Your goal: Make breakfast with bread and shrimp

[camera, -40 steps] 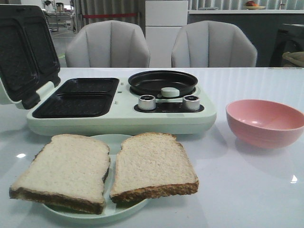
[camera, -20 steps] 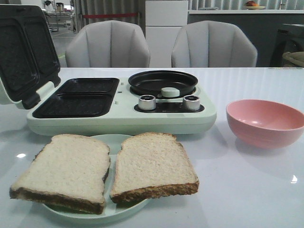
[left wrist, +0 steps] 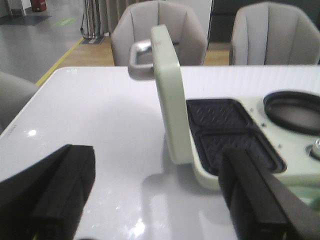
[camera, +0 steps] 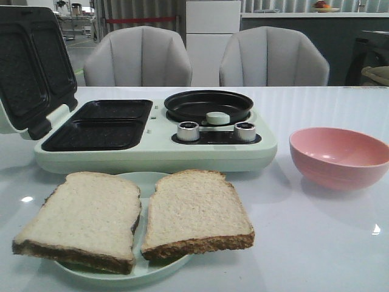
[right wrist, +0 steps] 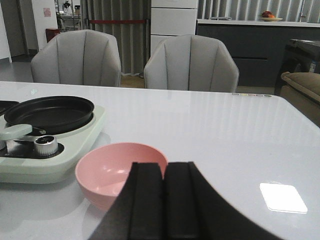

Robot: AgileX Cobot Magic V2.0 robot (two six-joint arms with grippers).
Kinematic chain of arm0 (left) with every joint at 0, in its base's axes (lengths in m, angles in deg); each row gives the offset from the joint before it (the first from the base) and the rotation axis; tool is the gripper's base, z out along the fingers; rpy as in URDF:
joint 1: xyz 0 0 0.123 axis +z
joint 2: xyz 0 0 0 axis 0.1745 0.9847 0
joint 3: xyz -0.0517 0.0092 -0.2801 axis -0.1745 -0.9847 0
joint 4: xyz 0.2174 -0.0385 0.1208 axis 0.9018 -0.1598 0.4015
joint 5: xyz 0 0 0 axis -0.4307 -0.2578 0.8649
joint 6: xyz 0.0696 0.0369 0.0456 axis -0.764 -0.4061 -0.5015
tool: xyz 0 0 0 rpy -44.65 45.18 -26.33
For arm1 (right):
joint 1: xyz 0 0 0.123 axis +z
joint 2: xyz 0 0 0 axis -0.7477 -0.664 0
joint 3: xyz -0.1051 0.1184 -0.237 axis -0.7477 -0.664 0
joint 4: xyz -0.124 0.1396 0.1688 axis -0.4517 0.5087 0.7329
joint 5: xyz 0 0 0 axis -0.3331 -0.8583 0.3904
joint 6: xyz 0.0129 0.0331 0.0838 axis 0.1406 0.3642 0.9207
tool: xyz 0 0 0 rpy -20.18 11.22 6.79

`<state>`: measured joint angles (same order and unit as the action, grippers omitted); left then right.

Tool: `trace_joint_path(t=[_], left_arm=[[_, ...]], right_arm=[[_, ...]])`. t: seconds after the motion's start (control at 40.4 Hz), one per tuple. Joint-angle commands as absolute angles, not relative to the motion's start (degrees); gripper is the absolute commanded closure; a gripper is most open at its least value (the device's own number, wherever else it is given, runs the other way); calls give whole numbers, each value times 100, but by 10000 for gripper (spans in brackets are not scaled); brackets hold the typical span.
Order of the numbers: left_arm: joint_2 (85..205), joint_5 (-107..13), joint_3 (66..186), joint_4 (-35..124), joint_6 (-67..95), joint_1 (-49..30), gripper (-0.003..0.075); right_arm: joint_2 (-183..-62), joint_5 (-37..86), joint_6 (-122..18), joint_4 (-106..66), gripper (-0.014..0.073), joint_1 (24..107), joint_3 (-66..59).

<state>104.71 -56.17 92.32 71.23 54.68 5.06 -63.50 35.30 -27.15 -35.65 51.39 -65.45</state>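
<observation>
Two bread slices lie side by side on a pale green plate at the table's front: the left slice and the right slice. No shrimp shows in any view; the pink bowl's inside is only partly seen. Behind the plate stands the pale green breakfast maker, its lid open over two dark sandwich plates, with a round black pan beside them. Neither gripper shows in the front view. My left gripper is open and empty above the table near the lid. My right gripper is shut and empty just in front of the pink bowl.
Two silver knobs sit on the maker's front, and a pale green round knob sits at the pan's near edge. Two grey chairs stand behind the white table. The lid's metal handle sticks out to the left.
</observation>
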Motion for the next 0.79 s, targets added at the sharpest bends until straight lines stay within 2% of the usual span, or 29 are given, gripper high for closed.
trace_joint_path(t=[0.0,0.099,0.198,0.544,0.767], left_arm=[[10713,-5535,9388,7124,4774,356,148],[10934,-5587,9388,7245,4476,-54,148],[11212,-5817,9388,8009,4476,-591,148],[12724,-7042,9388,10659,4476,-3146,148],[13705,-7103,9388,11557,4476,-4039,148]], right_arm=[[-6234,4114,-2743,-3627,627,5110,-6533],[-6234,4114,-2743,-3627,627,5110,-6533],[-6234,4114,-2743,-3627,627,5110,-6533],[-6234,4114,-2743,-3627,627,5110,-6533],[-6234,4114,-2743,-3627,627,5110,-6533]])
